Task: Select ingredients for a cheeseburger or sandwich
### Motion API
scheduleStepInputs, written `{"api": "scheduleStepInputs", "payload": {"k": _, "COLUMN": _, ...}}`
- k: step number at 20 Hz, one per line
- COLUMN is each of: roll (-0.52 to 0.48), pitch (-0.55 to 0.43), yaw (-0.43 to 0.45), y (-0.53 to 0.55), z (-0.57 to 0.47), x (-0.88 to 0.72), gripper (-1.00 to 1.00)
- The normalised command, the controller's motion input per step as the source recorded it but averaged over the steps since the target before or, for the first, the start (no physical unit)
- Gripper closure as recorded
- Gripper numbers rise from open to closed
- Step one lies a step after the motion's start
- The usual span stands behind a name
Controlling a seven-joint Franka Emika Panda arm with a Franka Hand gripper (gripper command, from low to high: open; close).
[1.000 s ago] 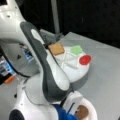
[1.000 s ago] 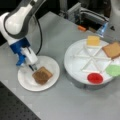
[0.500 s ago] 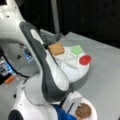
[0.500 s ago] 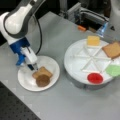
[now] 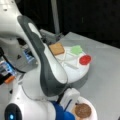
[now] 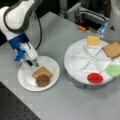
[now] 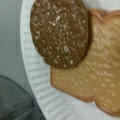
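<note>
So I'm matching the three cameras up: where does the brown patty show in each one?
Front view: the patty sits at the bottom edge, right of centre, on the small plate.
Front view: the patty lies lower left, overlapping the toast slice, below the hand.
Wrist view: the patty fills the top centre.
Shared landmark: the small white plate beneath it.

White-grey arm (image 6: 17, 17), blue wrist (image 6: 18, 43)
</note>
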Motion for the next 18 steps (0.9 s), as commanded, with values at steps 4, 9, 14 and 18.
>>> {"api": "scheduleStepInputs", "payload": {"k": 4, "roll": -0.48, "pitch": 0.123, "yaw": -0.1, "y": 0.43, "z": 0.24, "x": -0.3, "gripper": -1.0}}
{"api": "scheduleStepInputs", "payload": {"k": 9, "roll": -0.55, "pitch": -0.062, "yaw": -0.075, "y": 0.51, "z": 0.05, "x": -0.27, "gripper": -1.0}}
{"api": "scheduleStepInputs", "payload": {"k": 14, "roll": -0.575, "pitch": -0.129, "yaw": -0.16, "y": 0.53, "z": 0.02, "x": -0.5, "gripper": -1.0}}
{"api": "scheduleStepInputs", "payload": {"k": 18, "roll": -0.598, "pitch": -0.107, "yaw": -0.27, "y": 0.56, "z": 0.2, "x": -0.81, "gripper": -1.0}}
